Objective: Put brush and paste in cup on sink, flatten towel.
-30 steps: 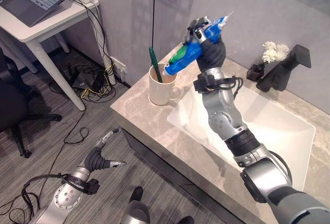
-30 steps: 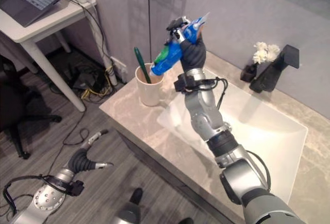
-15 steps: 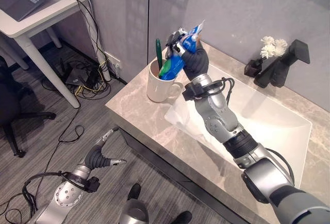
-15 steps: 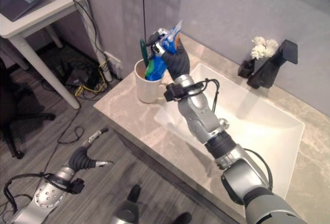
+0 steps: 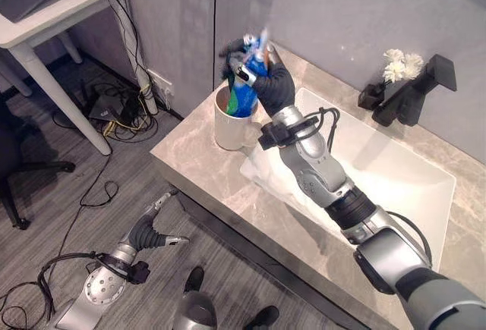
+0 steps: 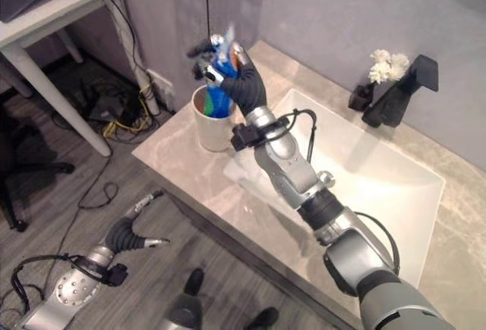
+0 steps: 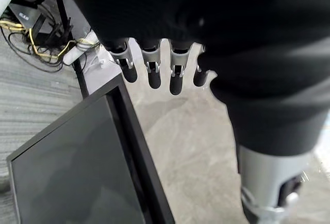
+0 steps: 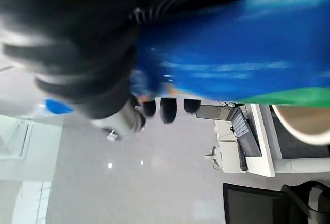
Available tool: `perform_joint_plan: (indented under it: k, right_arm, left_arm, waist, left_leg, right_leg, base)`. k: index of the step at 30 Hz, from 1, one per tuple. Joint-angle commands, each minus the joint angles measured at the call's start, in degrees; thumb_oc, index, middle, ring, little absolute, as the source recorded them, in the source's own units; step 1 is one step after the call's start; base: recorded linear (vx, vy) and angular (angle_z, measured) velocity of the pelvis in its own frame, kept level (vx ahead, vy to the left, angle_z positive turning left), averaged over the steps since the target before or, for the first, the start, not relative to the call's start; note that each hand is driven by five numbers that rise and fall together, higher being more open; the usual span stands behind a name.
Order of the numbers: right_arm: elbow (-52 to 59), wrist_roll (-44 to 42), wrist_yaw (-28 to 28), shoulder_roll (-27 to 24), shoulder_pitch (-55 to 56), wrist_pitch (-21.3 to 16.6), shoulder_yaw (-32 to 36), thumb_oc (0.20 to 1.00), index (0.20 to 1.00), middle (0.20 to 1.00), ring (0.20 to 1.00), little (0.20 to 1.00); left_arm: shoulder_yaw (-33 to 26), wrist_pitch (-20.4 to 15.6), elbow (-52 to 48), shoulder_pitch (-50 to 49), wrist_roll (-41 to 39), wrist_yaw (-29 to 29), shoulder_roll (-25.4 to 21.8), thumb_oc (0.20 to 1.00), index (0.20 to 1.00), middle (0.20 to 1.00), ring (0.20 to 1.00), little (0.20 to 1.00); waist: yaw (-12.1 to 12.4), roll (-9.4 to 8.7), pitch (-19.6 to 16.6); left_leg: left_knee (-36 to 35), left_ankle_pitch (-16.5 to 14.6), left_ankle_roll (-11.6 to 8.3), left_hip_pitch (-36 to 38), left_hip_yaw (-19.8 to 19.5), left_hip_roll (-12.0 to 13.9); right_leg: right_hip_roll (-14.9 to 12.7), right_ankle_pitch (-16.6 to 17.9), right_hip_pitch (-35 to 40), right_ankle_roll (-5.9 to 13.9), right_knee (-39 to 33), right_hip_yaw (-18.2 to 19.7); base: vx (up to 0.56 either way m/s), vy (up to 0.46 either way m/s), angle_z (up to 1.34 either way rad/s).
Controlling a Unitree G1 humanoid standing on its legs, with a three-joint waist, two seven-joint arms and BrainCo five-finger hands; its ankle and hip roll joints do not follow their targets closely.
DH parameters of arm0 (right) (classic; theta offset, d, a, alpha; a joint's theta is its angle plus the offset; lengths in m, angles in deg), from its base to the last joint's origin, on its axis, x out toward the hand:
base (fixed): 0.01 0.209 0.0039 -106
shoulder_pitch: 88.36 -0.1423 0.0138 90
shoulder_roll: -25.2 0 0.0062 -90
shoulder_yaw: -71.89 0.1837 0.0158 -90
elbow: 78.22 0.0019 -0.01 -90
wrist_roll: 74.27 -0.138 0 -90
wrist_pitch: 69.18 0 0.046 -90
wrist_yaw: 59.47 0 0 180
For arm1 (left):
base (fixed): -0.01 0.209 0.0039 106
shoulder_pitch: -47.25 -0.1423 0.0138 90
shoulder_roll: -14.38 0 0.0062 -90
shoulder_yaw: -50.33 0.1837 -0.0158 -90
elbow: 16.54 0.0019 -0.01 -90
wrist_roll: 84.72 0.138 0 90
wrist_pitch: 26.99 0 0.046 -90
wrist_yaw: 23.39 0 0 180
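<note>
The blue toothpaste tube (image 5: 244,96) is gripped by the right hand (image 5: 267,80), its lower end inside the cream mug (image 5: 228,127) on the marble surface (image 5: 199,165). The left hand (image 5: 149,229) is hung low over the floor, fingers relaxed.

One cup (image 5: 229,123), one toothpaste tube (image 5: 244,95), one sink (image 5: 395,186), one tap (image 5: 414,91).

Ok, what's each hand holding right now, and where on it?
The right hand grips the paste tube around its upper half, lower end in the cup. The left hand holds nothing.
</note>
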Motion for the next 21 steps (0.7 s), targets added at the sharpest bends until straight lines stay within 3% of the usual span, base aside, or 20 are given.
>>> perform_joint_plan:
  k: [1,8,14,19,21]
  right_arm:
    - [1.94,0.53,1.25,0.15,-6.96,-2.64,-0.22,1.000,1.000,1.000,1.000,1.000]
    - [1.20,0.71,3.32,2.79,-8.69,-3.30,0.64,1.000,1.000,1.000,1.000,1.000]
    - [1.08,0.51,5.02,4.60,-9.37,-4.16,1.97,1.000,1.000,1.000,1.000,1.000]
    - [3.32,1.75,6.39,4.32,-9.07,-4.70,3.27,1.000,1.000,1.000,1.000,1.000]
    - [6.14,4.55,6.67,1.32,-10.29,-5.19,4.54,1.000,1.000,1.000,1.000,1.000]
  left_arm:
    - [2.22,-2.25,-0.82,0.80,0.47,-1.34,-4.18,1.000,1.000,1.000,1.000,1.000]
    - [3.37,-1.81,0.13,1.55,0.83,-2.34,-3.77,1.000,1.000,1.000,1.000,1.000]
    - [4.63,-1.62,0.71,2.51,1.21,-2.97,-3.04,1.000,1.000,1.000,1.000,1.000]
    - [4.80,-1.82,-0.02,2.62,0.92,-3.13,-3.17,1.000,1.000,1.000,1.000,1.000]
    - [4.42,-2.73,-3.08,2.53,-1.89,-1.72,-3.83,1.000,1.000,1.000,1.000,1.000]
  waist:
    - [1.68,-0.90,-1.65]
    - [1.47,-1.56,-1.49]
    - [0.87,-1.05,-1.64]
    - [0.60,-0.27,-2.08]
    - [0.18,0.45,-2.85]
  left_leg:
    - [-2.07,1.51,2.67,-1.26,-0.78,-2.02]
    - [-2.07,1.34,2.74,-1.15,-0.36,-1.75]
    - [-2.07,2.55,3.15,-1.08,0.54,-2.07]
    - [-2.07,2.41,3.15,-0.51,0.81,-2.00]
    - [-2.07,2.43,3.07,-0.20,1.01,-1.99]
  right_leg:
    - [-2.13,0.58,4.35,4.77,1.64,3.88]
    - [-1.80,0.79,3.99,4.61,1.38,4.65]
    - [-2.35,1.53,3.52,4.00,1.78,4.39]
    - [-2.54,1.30,3.79,3.90,2.08,4.68]
    - [-2.77,1.24,4.20,4.01,2.22,4.56]
  base:
    - [0.00,0.000,0.00]
    - [0.00,0.000,0.00]
    - [-0.05,0.027,-0.10]
    - [-0.01,0.001,-0.03]
    - [0.00,0.001,-0.02]
